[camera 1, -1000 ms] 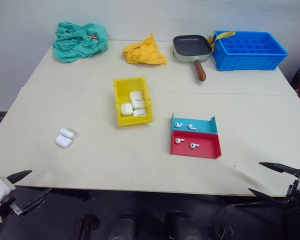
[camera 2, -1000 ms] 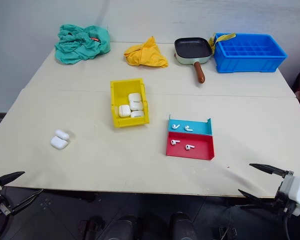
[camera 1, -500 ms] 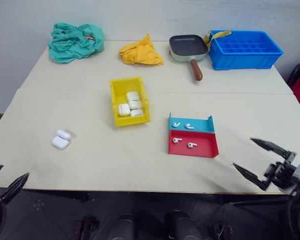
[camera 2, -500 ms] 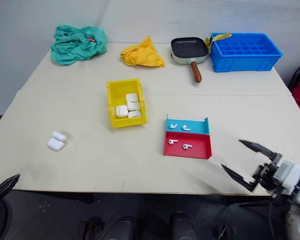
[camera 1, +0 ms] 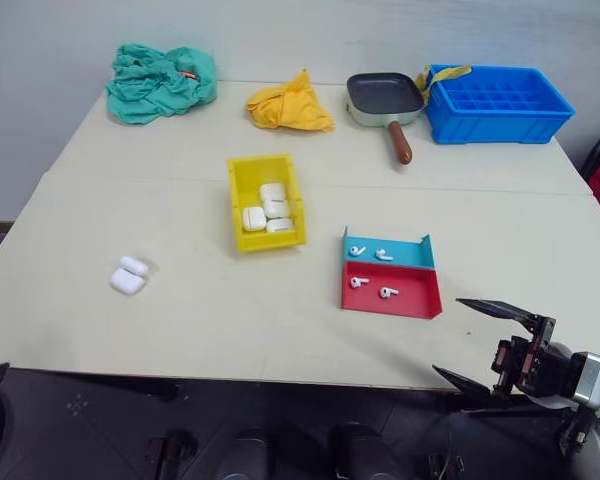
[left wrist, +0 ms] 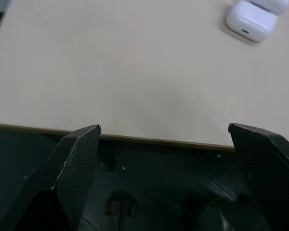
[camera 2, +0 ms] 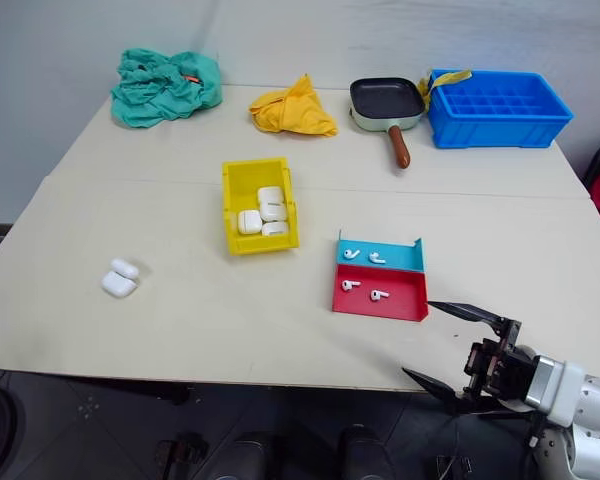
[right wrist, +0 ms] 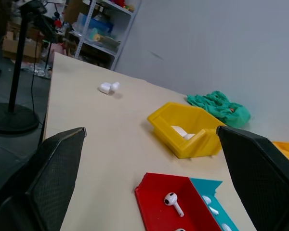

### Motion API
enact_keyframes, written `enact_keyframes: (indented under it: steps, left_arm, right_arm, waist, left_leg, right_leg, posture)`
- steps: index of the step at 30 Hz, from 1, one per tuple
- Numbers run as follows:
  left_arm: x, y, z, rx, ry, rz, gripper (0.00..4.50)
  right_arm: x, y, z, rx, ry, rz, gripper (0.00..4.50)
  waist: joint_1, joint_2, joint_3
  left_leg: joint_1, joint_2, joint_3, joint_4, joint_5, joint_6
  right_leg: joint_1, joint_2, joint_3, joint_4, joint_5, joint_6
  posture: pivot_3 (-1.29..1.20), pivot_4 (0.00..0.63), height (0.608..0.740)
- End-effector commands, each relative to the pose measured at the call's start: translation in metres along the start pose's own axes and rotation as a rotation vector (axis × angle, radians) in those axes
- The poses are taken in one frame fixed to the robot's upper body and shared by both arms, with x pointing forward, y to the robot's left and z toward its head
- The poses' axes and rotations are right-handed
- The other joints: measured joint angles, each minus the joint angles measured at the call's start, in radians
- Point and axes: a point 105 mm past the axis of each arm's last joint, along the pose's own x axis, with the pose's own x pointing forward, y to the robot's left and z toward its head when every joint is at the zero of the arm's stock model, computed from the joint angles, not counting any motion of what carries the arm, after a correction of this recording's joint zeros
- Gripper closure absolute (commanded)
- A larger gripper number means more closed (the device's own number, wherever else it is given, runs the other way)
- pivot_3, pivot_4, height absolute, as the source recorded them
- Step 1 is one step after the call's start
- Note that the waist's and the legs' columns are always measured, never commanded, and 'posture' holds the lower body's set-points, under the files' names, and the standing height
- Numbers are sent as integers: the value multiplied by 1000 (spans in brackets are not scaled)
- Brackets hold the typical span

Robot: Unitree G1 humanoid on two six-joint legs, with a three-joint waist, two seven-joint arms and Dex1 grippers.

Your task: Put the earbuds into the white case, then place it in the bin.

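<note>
Earbuds (camera 1: 368, 253) lie untouched in the teal and red trays (camera 1: 390, 274) toward the bench's (camera 1: 180, 320) near right edge, the open white case (camera 1: 128, 276) near its left edge. The right gripper (camera 1: 480, 339) has swung in toward the trays, jaws spread and empty; the left gripper (left wrist: 173, 139), jaws also spread and empty, hangs at the near edge.

A crumpled teal cloth (camera 1: 160, 82), a yellow cloth (camera 1: 289, 104), a frying pan (camera 1: 385, 99) and a blue compartmented crate (camera 1: 498, 102) line the tabletop's (camera 1: 180, 320) far edge. Teal tray (camera 1: 388, 250) and red tray (camera 1: 391, 289) touch.
</note>
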Motion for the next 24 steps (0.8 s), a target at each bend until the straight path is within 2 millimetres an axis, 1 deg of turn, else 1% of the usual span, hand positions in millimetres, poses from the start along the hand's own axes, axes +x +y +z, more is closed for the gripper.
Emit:
enact_keyframes:
  steps: [1,3,5,7,11,12,14,15,17,20,24]
  left_arm:
    - [16,-27,26,106,102,-162,43]
    - [23,-37,35,128,163,-232,43]
    - [34,-49,42,214,255,-324,43]
    - [42,-53,47,282,312,-363,43]
    - [69,-51,58,430,415,-354,43]
    - [74,-48,59,456,448,-337,43]
    - [85,-52,63,485,473,-366,43]
    - [91,-50,65,500,501,-339,43]
    - [102,-51,70,499,542,-299,43]
    - [119,-56,80,489,555,-275,43]
    - [127,-57,84,504,620,-251,43]
  right_arm:
    - [1,-3,3,-14,-2,10,0]
    - [4,-6,2,-8,2,5,0]
    - [8,-7,2,-9,10,27,0]
    - [11,-8,1,-9,13,36,0]
    - [23,-14,1,-13,9,35,0]
    - [25,-14,1,-12,10,39,0]
    - [27,-14,0,-10,12,40,0]
    - [27,-14,-1,-8,13,39,0]
    - [28,-13,-2,-4,14,37,0]
    - [29,-13,-2,-1,13,32,0]
    - [28,-13,-1,-6,17,26,0]
  waist:
    - [0,2,1]
    - [-2,2,1]
    - [-6,4,2]
    - [-12,5,3]
    - [-23,5,3]
    - [-24,4,2]
    - [-26,4,3]
    - [-25,4,3]
    - [-22,3,3]
    - [-19,2,3]
    - [-21,0,3]
  left_leg:
    - [0,0,0,0,0,0]
    - [0,0,1,0,0,0]
    - [0,0,1,-1,0,-1]
    - [0,0,2,-1,0,-1]
    - [-3,0,3,-2,0,-2]
    - [-4,0,4,-2,0,-3]
    - [-6,-1,5,-1,0,-3]
    - [-6,-2,6,-1,0,-2]
    - [-7,-2,6,0,0,-2]
    - [-7,-3,5,3,0,-1]
    - [-7,-4,5,5,0,-1]
  right_leg:
    - [0,0,0,0,0,0]
    - [-1,0,0,0,0,0]
    - [-2,0,0,1,0,0]
    - [-3,0,0,1,0,0]
    - [-8,1,-1,5,0,0]
    - [-11,1,0,8,0,1]
    - [-16,2,1,18,0,1]
    - [-17,2,1,20,0,1]
    - [-18,3,1,23,0,1]
    - [-18,2,1,27,0,1]
    - [-18,1,1,27,0,1]
  posture:
    - [0,150,740]
    - [0,150,740]
    - [0,150,740]
    - [0,150,740]
    - [0,150,740]
    - [0,150,740]
    - [0,150,740]
    - [0,150,740]
    - [0,150,740]
    - [0,150,740]
    - [0,150,740]
